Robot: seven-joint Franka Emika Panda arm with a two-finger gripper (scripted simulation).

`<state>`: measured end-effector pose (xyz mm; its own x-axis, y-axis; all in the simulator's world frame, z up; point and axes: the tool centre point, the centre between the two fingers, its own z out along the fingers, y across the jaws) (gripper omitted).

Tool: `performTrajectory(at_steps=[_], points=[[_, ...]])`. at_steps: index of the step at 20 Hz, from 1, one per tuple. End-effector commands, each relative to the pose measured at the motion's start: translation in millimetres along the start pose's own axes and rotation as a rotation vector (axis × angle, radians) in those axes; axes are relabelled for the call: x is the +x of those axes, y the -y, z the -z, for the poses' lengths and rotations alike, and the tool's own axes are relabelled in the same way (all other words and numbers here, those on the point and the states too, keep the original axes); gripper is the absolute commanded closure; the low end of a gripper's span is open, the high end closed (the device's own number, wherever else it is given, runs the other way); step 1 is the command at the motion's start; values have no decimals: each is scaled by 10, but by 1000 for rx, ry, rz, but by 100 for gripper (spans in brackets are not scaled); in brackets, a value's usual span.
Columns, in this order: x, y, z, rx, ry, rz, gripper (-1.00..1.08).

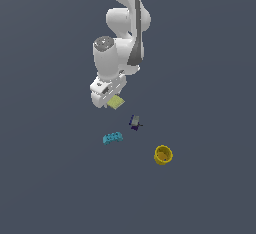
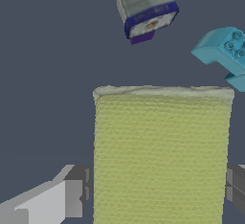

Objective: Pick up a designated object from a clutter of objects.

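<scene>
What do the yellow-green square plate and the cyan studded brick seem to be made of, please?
The yellow-green plate looks like sponge or coarse fabric: matte, with a fine woven grain and a paler, slightly ragged edge, though that may only be rendered texture. The cyan brick looks like smooth moulded plastic: even colour, crisp studs, a soft sheen.

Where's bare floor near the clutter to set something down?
Bare floor lies beyond the yellow cup and below the cyan brick. It is crowded between the gripper, the yellow-green plate and the small purple-grey piece.
</scene>
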<state>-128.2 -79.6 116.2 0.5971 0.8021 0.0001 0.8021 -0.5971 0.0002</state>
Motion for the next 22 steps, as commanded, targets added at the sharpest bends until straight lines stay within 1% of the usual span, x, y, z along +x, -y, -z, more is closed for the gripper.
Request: performTrajectory(at_steps=[1,22], points=[[54,47,204,-2,1,0,108],[570,463,1973,-2,3,1,108]])
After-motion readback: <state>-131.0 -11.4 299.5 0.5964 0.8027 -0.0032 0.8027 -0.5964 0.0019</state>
